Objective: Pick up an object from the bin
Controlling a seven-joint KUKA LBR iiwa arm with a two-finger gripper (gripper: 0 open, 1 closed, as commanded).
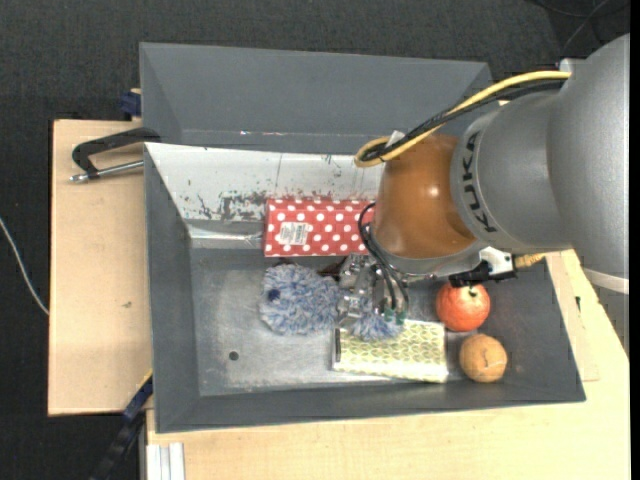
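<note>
- Five loose things lie in the bin [225, 363], from the frame's centre to its lower right.
- Left of centre lies the duster [293, 303], a blue fluffy clump. A wisp of the same blue fluff trails right, toward the pad's top edge.
- Above the duster is the box [318, 226], red with white dots. It sits against the back wall with its long axis across the frame.
- At centre the gripper [364, 293] hangs low over the duster's right fringe. The duster's bulk lies to the gripper's left and the wisp just below it. I cannot tell whether the gripper is spread or closed, and I see nothing held.
- Below the gripper lies the pad [395, 353], pale, patterned and flat.
- Further right sit the apple [463, 306] and, below it, the orange [483, 358], close together and apart from the gripper.
- The duster looks the likeliest pick, and a firm hold probably needs a shift left.
</note>
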